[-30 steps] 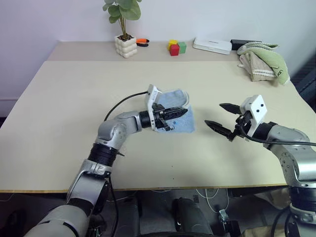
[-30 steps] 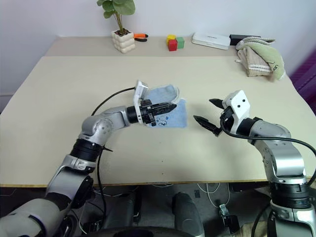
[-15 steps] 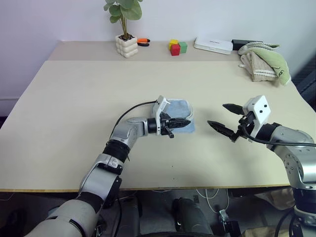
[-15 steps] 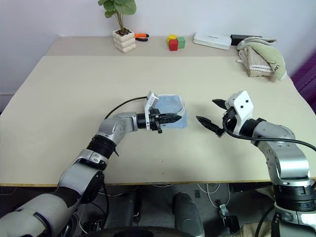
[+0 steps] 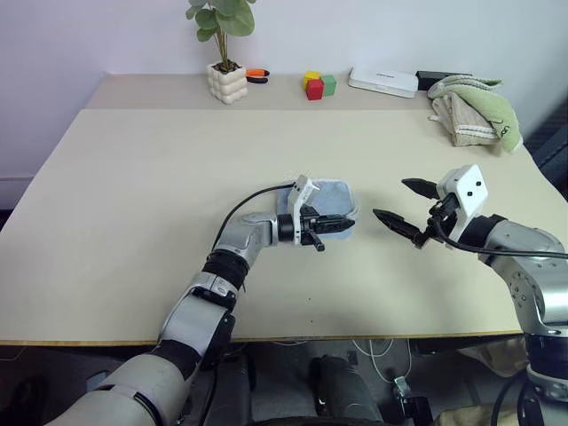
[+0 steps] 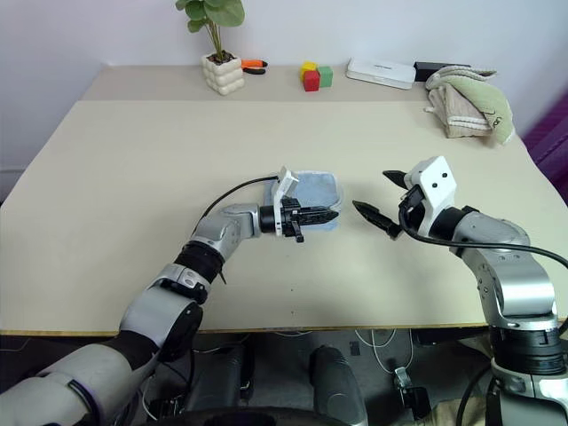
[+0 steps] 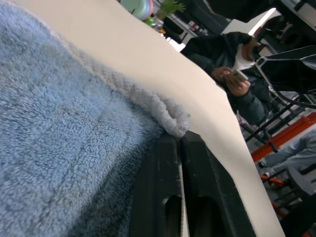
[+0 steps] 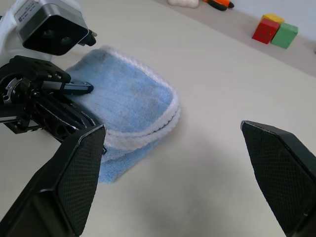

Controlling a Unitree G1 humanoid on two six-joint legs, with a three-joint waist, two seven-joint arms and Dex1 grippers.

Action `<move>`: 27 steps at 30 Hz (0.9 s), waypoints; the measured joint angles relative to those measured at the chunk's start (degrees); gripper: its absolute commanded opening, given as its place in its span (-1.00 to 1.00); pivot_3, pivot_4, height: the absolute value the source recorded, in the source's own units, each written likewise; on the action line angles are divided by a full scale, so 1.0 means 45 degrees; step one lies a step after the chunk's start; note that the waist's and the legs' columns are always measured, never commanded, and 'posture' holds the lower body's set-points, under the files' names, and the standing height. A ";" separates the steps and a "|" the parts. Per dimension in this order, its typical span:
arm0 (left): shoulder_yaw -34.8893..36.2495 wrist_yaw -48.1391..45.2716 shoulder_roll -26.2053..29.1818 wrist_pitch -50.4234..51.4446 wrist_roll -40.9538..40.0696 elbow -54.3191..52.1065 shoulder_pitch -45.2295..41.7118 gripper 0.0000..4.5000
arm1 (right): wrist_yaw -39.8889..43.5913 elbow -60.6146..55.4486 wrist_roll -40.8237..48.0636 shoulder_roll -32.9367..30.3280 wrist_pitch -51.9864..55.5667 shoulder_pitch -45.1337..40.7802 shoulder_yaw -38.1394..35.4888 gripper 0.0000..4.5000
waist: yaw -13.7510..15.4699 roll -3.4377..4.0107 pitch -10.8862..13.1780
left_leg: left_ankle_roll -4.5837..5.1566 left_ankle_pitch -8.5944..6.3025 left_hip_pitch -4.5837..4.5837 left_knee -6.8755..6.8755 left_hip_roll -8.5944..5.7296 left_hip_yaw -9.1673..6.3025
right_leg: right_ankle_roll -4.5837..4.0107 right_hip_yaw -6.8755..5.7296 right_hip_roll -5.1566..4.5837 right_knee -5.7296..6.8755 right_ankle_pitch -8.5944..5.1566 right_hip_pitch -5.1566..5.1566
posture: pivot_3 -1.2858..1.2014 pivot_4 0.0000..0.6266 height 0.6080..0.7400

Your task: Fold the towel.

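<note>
- Two arms are reaching over the worktop (image 5: pixel 133 177) in the left eye view, with the towel (image 5: pixel 330 197) lying near its middle, doubled over. The left gripper (image 5: pixel 342 223) is lying level along the towel's near edge, probably so the carried layer settles flat on the one beneath.
- Seen from the right eye view, the right gripper (image 6: pixel 373 197) is hanging just beside the towel with its fingers spread wide and nothing between them, apparently waiting clear of the fold. A second, green towel (image 6: pixel 470 102) is sitting heaped at the far right corner, well apart.
- Looking along the left wrist view, the black fingers (image 7: pixel 163 197) are lying almost together, only a thin slit between them, right against the towel's whitish edging (image 7: pixel 170 116); whether they are pinching cloth or letting it go I cannot tell.
- Looking along the right wrist view, the towel is showing its folded edge as two stacked layers, so one fold is looking nearly laid, and the wide fingers (image 8: pixel 74 168) are framing it from the side, well placed for a next grasp.
</note>
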 measured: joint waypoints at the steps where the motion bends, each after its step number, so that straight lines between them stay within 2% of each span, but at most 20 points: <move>1: 0.0069 0.0128 -0.0022 -0.0065 0.0094 0.0108 -0.0027 -0.17 | -0.0007 0.0000 -0.0003 0.0000 0.0000 -0.0011 0.0003 1.00 | -0.0002 0.0000 0.0000 | 0.0000 0.0000 0.0000 0.0000 0.0000 0.0000 | 0.0016 0.0000 0.0000 0.0000 0.0009 0.0000 | 0.03 -0.52 1.00; 6: 0.0269 0.0178 -0.0032 -0.0454 0.0279 -0.0168 -0.0003 0.95 | -0.0017 0.0000 0.0002 0.0033 0.0000 -0.0109 0.0059 1.00 | -0.0007 0.0000 0.0000 | 0.0000 0.0000 0.0000 0.0000 0.0000 0.0000 | 0.0018 0.0000 0.0000 0.0003 0.0010 0.0000 | 0.03 -0.52 1.00; 9: 0.0261 -0.0262 0.0202 -0.0061 0.0225 -0.1495 0.0285 0.95 | -0.0043 0.0003 0.0016 0.0101 0.0002 -0.0273 0.0188 1.00 | -0.0023 0.0001 0.0000 | 0.0000 0.0000 0.0002 -0.0004 0.0003 0.0000 | 0.0019 0.0000 0.0004 0.0007 0.0010 -0.0001 | 0.03 -0.52 1.00; 17: 0.0719 -0.0429 0.1001 0.2955 -0.1613 -0.6672 0.1596 0.95 | -0.0480 0.0134 0.0029 0.0930 -0.0043 -0.1066 0.0596 1.00 | -0.0024 0.0006 0.0000 | 0.0001 0.0001 0.0005 0.0003 0.0006 -0.0009 | 0.0033 -0.0002 0.0007 0.0034 0.0017 0.0000 | 0.03 -0.52 1.00; 22: 0.2077 0.0989 0.1427 0.3225 -0.2171 -0.7254 0.1583 0.95 | -0.1946 0.0736 -0.0324 0.2403 -0.0342 -0.2124 0.0736 1.00 | -0.0041 0.0010 -0.0002 | 0.0001 0.0002 0.0012 0.0002 0.0007 -0.0015 | 0.0038 -0.0006 0.0013 0.0040 0.0019 0.0001 | 0.03 -0.52 1.00; 25: 0.2933 0.1759 0.1631 0.3037 -0.2353 -0.6754 0.1565 0.57 | -0.3089 0.1205 -0.0770 0.3528 -0.0633 -0.2651 0.0922 0.61 | -0.0041 0.0011 -0.0002 | 0.0001 0.0002 0.0012 -0.0001 0.0009 -0.0017 | 0.0042 -0.0011 0.0015 0.0046 0.0021 0.0000 | 0.03 -0.52 1.00; 27: 0.3322 0.2449 0.1540 0.2625 -0.2320 -0.6273 0.1562 0.14 | -0.3909 0.1645 -0.1203 0.4476 -0.0901 -0.2946 0.1228 0.18 | -0.0042 0.0011 -0.0003 | 0.0001 0.0002 0.0011 -0.0001 0.0010 -0.0017 | 0.0044 -0.0012 0.0015 0.0052 0.0022 -0.0001 | 0.03 -0.52 1.00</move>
